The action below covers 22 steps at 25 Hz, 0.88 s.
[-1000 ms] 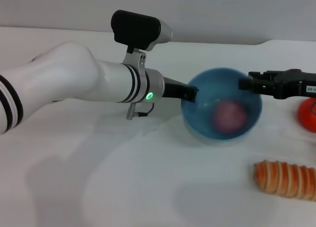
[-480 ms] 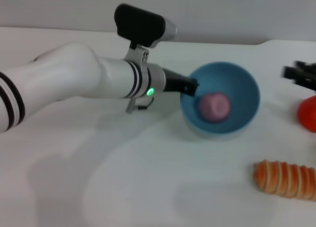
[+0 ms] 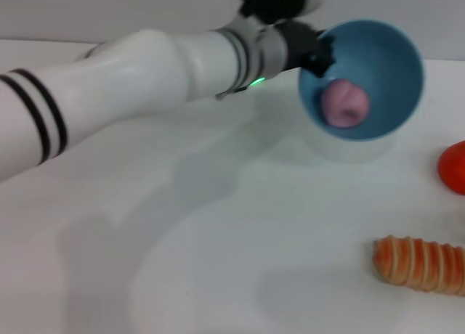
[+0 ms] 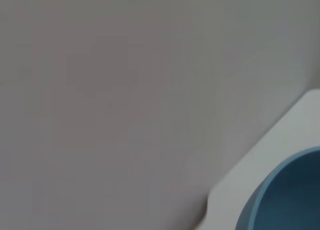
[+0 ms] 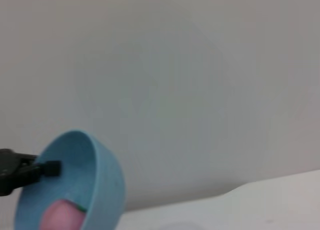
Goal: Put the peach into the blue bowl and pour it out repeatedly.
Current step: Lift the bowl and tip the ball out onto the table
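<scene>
Nearest the robot, an orange ribbed roll (image 3: 420,263) lies on the white table (image 3: 240,239), and a red-orange fruit (image 3: 453,167) sits at the right edge a little farther back. Beyond them the left gripper (image 3: 320,54) is clamped on the left rim of the blue bowl (image 3: 385,51), which hangs lifted clear of the table and tipped so its mouth faces the head camera. The peach (image 3: 343,105) rests inside, low against the wall. The risk, as I judge it, is that a pinch on a smooth rim lets the bowl swing or slip as the tilt deepens, or that the peach rolls out and runs off toward the table's edge or into the other fruit. The right gripper is not in view. The head view shows the whole scene; the right wrist view alone gives the bowl in side profile with the peach near its lip, while the left wrist view shows only a slice of the bowl.
</scene>
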Tool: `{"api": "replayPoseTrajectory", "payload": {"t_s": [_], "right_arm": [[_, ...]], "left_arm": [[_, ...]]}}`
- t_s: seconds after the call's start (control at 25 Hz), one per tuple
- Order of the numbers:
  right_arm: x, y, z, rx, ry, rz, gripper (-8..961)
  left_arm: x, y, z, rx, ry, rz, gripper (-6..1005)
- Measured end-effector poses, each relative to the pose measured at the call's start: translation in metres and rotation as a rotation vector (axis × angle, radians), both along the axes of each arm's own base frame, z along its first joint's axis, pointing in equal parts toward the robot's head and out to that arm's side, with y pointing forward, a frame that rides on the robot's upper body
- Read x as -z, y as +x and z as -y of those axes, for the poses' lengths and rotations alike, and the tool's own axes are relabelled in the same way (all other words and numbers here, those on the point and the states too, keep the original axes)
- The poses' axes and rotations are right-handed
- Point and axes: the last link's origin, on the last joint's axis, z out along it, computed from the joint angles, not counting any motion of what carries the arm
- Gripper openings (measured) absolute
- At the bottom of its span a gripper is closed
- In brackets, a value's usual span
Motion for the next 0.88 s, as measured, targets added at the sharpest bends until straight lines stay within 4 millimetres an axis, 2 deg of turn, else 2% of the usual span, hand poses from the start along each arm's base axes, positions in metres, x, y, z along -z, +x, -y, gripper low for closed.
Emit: {"api": "replayPoseTrajectory", "payload": {"t_s": [0.08,0.12,0.36,0.48,0.84,0.88], "right_arm": [[0.004,0.009,0.016,0.037,0.082,-0.011,500],[0.004,0.009,0.016,0.037,0.082,-0.011,500],[0.007,0.014,0.024,0.069,0.121,-0.022,500],[0.01,0.011,0.02,0.06,0.119,-0.026,500],[0.012,0.009,0.013,0.054,0.118,-0.028,499],[0.012,0.009,0.012,0.057,0.12,-0.029,499]], "left_arm": [[0.002,0.016,0.001,0.127,0.022,-0.072,-1],[0.002,0.016,0.001,0.127,0.022,-0.072,-1],[0.016,0.039,0.023,0.462,0.106,-0.234,-2],[0.023,0.042,0.04,0.639,0.157,-0.322,-2],[0.031,0.039,0.067,0.915,0.288,-0.494,-2],[0.03,0.038,0.073,0.977,0.347,-0.531,-2]]}}
